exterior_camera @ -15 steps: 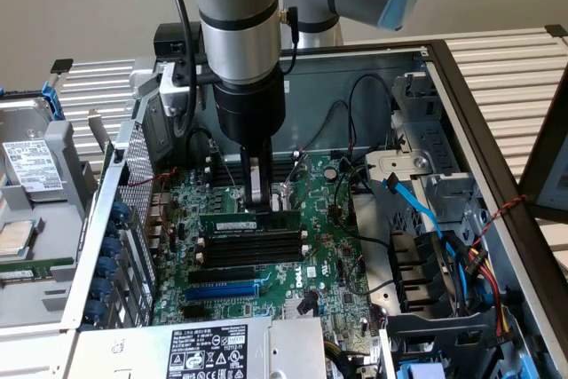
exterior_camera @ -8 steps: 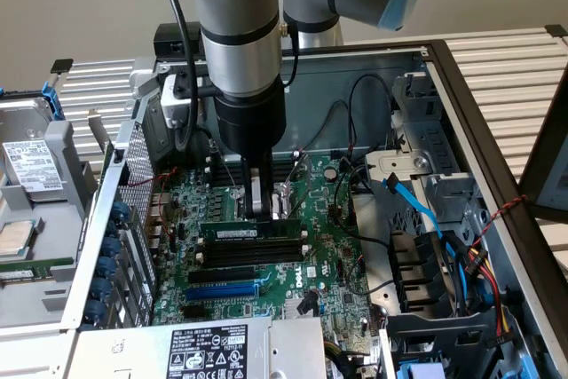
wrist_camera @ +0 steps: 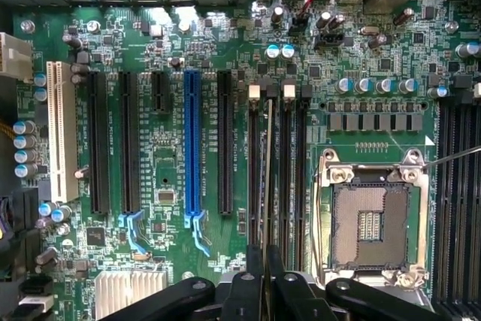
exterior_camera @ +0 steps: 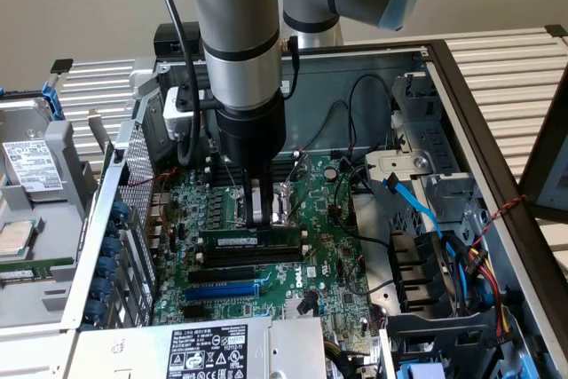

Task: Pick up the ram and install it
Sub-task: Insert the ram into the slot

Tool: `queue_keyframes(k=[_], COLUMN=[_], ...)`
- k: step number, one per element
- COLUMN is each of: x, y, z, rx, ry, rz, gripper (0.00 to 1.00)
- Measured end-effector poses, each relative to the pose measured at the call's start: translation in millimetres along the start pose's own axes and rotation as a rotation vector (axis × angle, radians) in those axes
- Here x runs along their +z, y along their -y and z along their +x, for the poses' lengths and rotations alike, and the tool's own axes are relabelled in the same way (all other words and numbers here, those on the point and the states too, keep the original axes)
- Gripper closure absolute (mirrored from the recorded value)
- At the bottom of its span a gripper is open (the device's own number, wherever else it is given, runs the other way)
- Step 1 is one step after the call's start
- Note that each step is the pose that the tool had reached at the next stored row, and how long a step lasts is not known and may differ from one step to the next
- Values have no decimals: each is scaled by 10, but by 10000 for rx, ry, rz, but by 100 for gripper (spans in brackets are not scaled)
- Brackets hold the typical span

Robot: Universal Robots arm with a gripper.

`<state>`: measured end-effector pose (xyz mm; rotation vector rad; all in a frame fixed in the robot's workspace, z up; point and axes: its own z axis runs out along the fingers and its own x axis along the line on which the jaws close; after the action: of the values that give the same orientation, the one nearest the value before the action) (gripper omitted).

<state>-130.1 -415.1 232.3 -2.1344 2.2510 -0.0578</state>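
One ram (exterior_camera: 251, 240) clamped by its upper edge in the narrowed gripper (exterior_camera: 264, 217), standing on edge at the black memory slots (wrist_camera: 289, 186) beside the processor socket (wrist_camera: 372, 227). Lengthwise across the exterior view, left to right, parallel to the blue slot (exterior_camera: 222, 290).

at the middle of the frame's edge, the gripper (wrist_camera: 264, 262) has its two dark fingers (wrist_camera: 251, 264) pressed against the ram (wrist_camera: 267, 171). the ram is seen edge-on as a thin pale line running along the black memory slots (wrist_camera: 289, 171) with white end clips. whether it is seated cannot be told. beside these slots lies the open cpu socket (wrist_camera: 372, 223) in its metal frame. on their other side stand a black slot (wrist_camera: 225, 140), the blue slot (wrist_camera: 192, 148) and, nearer the frame's edge, a white slot (wrist_camera: 56, 133). a silver heatsink (wrist_camera: 129, 291) sits in a corner.
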Motion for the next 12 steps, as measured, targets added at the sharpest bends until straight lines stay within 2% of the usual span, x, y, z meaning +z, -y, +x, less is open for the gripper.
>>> queue_keyframes(k=[4,12], x=[9,9], y=[-1,0], z=[0,2], rx=[1,0], ry=[-4,13], rz=[-21,-22], gripper=[87,87])
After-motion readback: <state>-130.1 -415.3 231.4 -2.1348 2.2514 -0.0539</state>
